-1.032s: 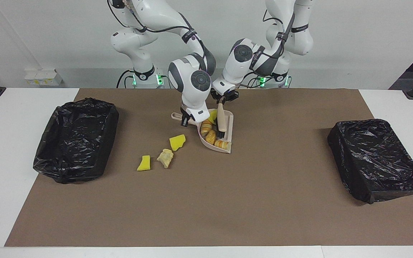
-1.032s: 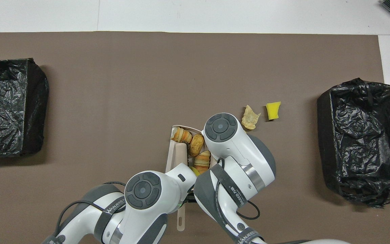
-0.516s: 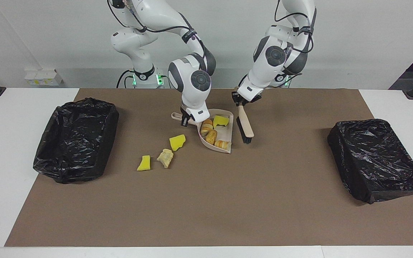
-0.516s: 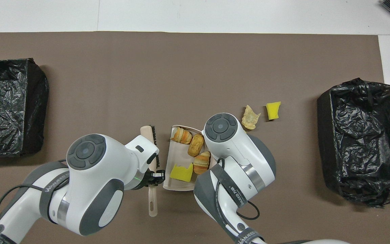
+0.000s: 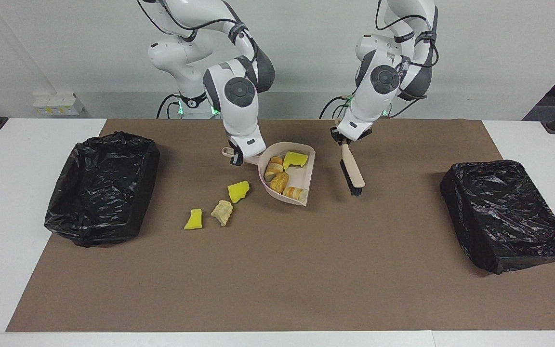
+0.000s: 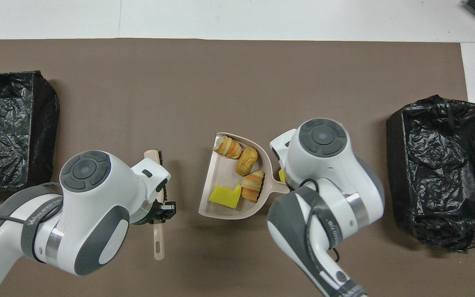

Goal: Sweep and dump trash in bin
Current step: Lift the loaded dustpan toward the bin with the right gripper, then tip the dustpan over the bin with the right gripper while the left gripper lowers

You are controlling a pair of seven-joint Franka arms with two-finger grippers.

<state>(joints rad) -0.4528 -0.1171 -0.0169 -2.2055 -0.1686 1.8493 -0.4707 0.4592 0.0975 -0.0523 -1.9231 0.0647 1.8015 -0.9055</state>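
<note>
My right gripper (image 5: 235, 158) is shut on the handle of a beige dustpan (image 5: 306, 174), holding it tilted a little above the brown mat. Trash lies in the pan: a yellow sponge chunk (image 5: 295, 159) (image 6: 225, 196) and three orange-brown bread-like lumps (image 5: 280, 182) (image 6: 246, 161). My left gripper (image 5: 344, 140) (image 6: 161, 206) is shut on a hand brush (image 5: 352, 171) (image 6: 155, 159), its bristles close to the mat beside the pan, toward the left arm's end. On the mat lie a yellow chunk (image 5: 238, 191), a pale beige lump (image 5: 222, 212) and another yellow chunk (image 5: 193, 219). In the overhead view my right arm covers most of these.
A black-bagged bin (image 5: 101, 188) (image 6: 439, 173) stands at the right arm's end of the table. A second bin (image 5: 506, 214) (image 6: 10, 128) stands at the left arm's end. The brown mat (image 5: 277, 270) covers most of the white table.
The left gripper drew the brush out of the dustpan and carried it toward the left arm's end. The right gripper lifted the dustpan off the mat and shifted it slightly.
</note>
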